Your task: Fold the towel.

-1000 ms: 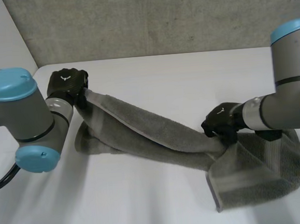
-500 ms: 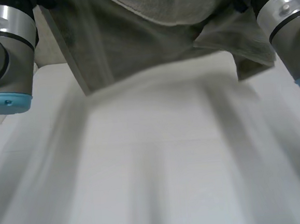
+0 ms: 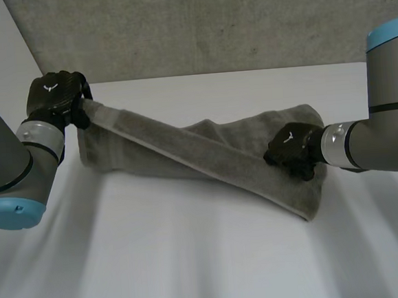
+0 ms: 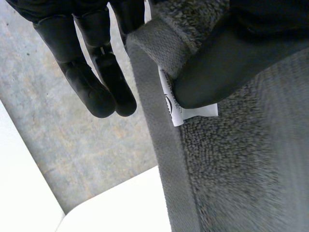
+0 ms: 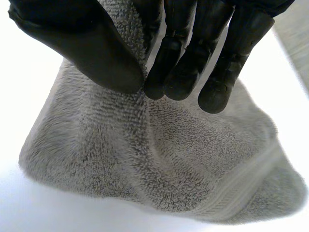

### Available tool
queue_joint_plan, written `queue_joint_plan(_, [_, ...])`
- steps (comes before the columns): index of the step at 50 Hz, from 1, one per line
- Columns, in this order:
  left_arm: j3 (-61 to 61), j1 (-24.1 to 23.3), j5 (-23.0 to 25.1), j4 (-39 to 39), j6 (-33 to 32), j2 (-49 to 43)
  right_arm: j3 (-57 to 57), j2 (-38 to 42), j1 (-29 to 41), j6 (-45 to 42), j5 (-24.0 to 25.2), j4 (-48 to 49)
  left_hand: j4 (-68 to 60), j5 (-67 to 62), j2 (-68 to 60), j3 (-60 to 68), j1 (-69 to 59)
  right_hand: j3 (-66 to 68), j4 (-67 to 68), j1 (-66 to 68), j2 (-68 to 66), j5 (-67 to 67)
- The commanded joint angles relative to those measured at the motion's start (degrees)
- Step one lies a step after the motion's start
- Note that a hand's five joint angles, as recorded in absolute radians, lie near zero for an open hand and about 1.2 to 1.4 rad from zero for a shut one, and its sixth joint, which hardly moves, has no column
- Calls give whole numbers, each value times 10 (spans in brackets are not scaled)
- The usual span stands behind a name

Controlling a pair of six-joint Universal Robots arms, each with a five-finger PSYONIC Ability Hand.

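**Towel position.** In the head view the grey terry towel lies across the centre of the frame. It reaches from the upper left to the centre right over the white worktop. Its bulk is stretched out, partly doubled, between the two raised hands. A flat woven hem runs as a taut diagonal band between the two robot hands. A concrete wall closes the top of the frame.

**Left robot hand.** The left robot hand is at the upper left of the head view, at the raised end of the towel. In the left wrist view it grasps the towel at a corner. The thumb presses the folded hem against the hand, and the fingers extend behind the cloth. A small white label projects from the hem just under the thumb.

**Right robot hand.** The right robot hand is at the centre right of the head view, on the towel's lower end. In the right wrist view its thumb and fingers pinch a gathered ridge of pile. The rest of the towel spreads over the worktop beneath the palm.
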State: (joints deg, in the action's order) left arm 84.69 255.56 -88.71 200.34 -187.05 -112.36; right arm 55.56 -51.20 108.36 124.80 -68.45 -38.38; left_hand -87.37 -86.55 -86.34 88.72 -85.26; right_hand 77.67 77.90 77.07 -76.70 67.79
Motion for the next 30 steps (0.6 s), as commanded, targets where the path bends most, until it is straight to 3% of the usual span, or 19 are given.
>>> queue_joint_plan(1, [4,2,-1,1,0,-3,-22,46,2,3,1,-18,74,165,63,-87,53,23,21,29,-33,22])
queue_joint_plan(6, [-1,-1,-1,3,-2,-22,-21,73,9,7,-5,56,74,165,63,-87,53,23,21,29,-33,22])
queue_joint_plan(9, [-11,-2,-2,6,-2,-35,-12,74,10,44,-18,140,74,165,63,-87,53,23,21,29,-33,22])
queue_joint_plan(11, [-29,-2,-10,8,-2,-49,10,66,12,115,-36,222,74,165,63,-87,53,23,21,29,-33,22])
queue_joint_plan(14, [-37,-1,-11,8,-1,-55,25,51,12,144,-43,257,74,165,63,-87,53,19,17,25,-29,18])
queue_joint_plan(17, [-63,5,-30,8,-1,-69,76,-20,6,200,-52,338,74,165,63,-87,53,-159,-161,-153,149,-160])
queue_joint_plan(18, [-63,5,-30,8,-1,-69,76,-20,6,200,-52,338,74,165,63,-87,53,-159,-162,-153,150,-161])
queue_joint_plan(20, [-73,7,-68,8,-1,-75,107,-50,4,212,-55,355,74,165,63,-87,53,-344,-346,-338,334,-345])
queue_joint_plan(23, [-76,13,-89,8,-1,-79,123,-60,5,215,-55,353,74,165,63,-87,53,-392,-394,-386,382,-393])
queue_joint_plan(30, [-62,13,-84,8,-2,-80,253,-134,6,231,-56,350,74,165,63,-87,53,-528,-530,-522,518,-529])
